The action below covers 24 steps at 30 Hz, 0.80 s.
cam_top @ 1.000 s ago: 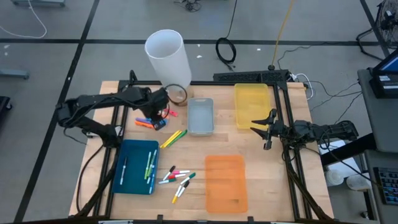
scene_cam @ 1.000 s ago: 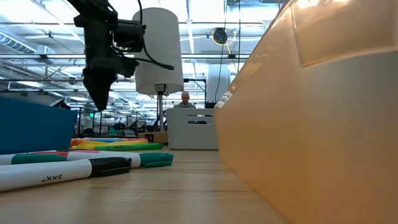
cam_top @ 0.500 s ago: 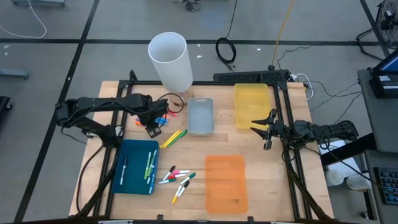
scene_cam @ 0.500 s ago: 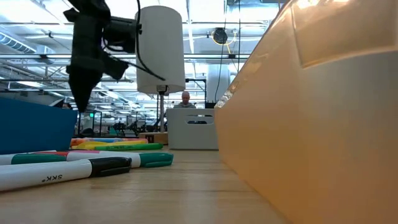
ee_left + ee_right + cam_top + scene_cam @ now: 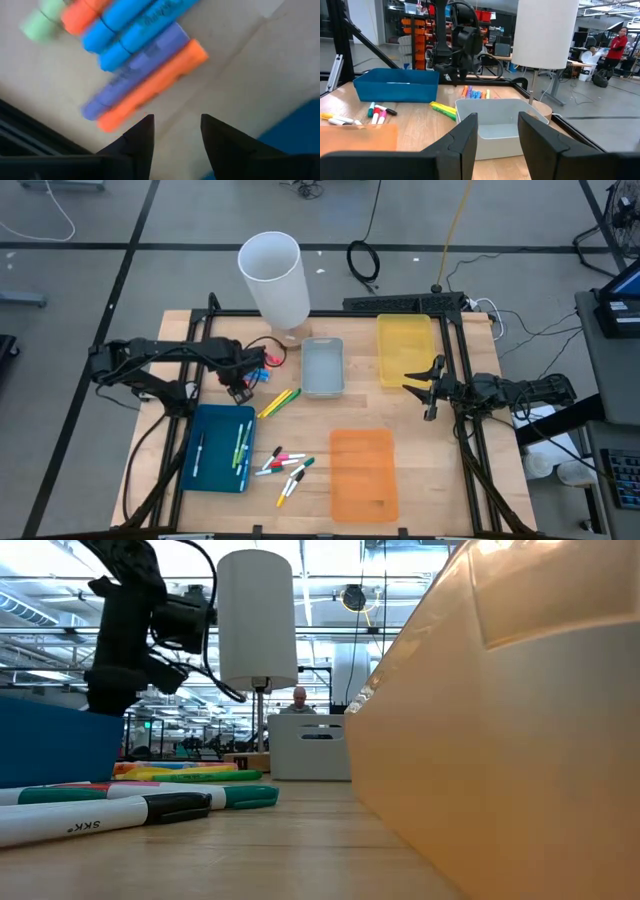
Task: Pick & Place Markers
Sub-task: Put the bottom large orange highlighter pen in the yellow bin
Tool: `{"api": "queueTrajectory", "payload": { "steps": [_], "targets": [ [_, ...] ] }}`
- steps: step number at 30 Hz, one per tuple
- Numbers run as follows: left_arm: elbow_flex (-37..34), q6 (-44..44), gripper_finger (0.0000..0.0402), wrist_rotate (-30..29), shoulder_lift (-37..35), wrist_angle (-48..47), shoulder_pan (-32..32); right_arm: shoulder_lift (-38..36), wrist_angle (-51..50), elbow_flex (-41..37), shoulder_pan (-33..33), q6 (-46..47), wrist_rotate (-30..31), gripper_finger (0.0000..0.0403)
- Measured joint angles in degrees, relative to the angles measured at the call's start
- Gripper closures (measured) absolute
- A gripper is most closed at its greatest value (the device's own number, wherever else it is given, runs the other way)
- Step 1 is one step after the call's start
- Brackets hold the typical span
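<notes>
Left tool [image 5: 240, 383] just beyond blue tray [image 5: 219, 447], hovering over marker cluster [image 5: 258, 375], fingers parted narrowly, empty; wrist view: orange marker [image 5: 152, 88] and purple one [image 5: 135, 70] side by side, touching; loose markers [image 5: 285, 465] between blue tray and orange tray [image 5: 364, 475]; likely light, stiff, slick barrels, prone to rolling; best pinched mid-barrel across width; right tool [image 5: 428, 388] far side of desk [image 5: 420, 450] from blue tray, half open, empty.
</notes>
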Motion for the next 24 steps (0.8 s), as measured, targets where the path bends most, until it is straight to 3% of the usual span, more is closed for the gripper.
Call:
{"api": "queueTrajectory", "payload": {
  "steps": [5,12,17,24],
  "targets": [
    [0.00,-19.71,0.0270,0.76,0.00,6.67,1.88,0.00,-0.02,0.00,-0.02,0.02,0.02,0.0275],
    [0.00,-47.87,0.0290,0.86,0.18,5.74,2.26,0.00,-0.02,0.00,-0.01,0.01,0.02,0.0275],
    [0.00,-56.09,0.0277,0.36,0.20,6.07,0.10,0.00,-0.01,0.00,-0.01,0.02,0.02,0.0275],
    [-0.02,-59.49,0.0259,0.46,0.19,13.61,-1.19,0.00,-0.02,0.00,0.00,0.00,0.02,0.0275]
  ]
}}
